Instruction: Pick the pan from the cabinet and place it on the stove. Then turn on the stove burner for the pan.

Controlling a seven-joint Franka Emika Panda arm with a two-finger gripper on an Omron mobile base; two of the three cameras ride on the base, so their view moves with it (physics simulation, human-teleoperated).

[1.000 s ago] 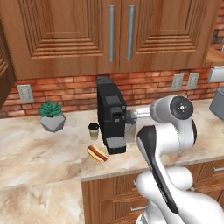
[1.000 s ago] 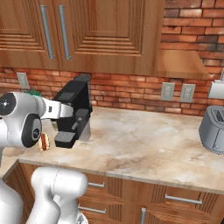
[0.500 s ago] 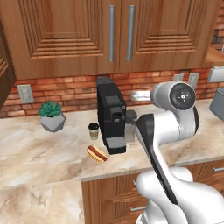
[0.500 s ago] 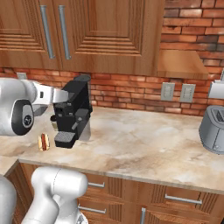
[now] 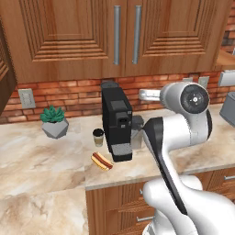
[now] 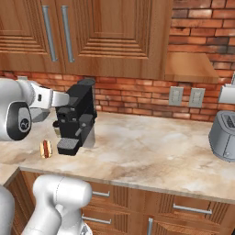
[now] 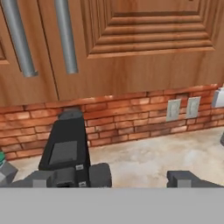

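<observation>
In the left base view, the cabinet (image 5: 124, 36) hangs shut above the brick wall, its two silver bar handles (image 5: 126, 34) side by side, and below it a black coffee machine (image 5: 117, 121) stands on the marble counter (image 5: 46, 156) with a small cup (image 5: 98, 137) and a hot dog (image 5: 102, 160) just beside it and a potted plant (image 5: 54, 121) off to the left. From the right base view, the white arm reaches in from the left towards that coffee machine (image 6: 75, 117), the toaster (image 6: 224, 135) sits far along the counter (image 6: 151, 151), and there's no telling where the pan is with those doors (image 6: 87, 32) closed. Down the hand view, the gripper (image 7: 140, 177) has its jaws spread wide with nothing between them, the fingertips (image 7: 101, 174) low in the picture, looking at the door handles (image 7: 43, 37) and the coffee machine's (image 7: 65, 146) top.
</observation>
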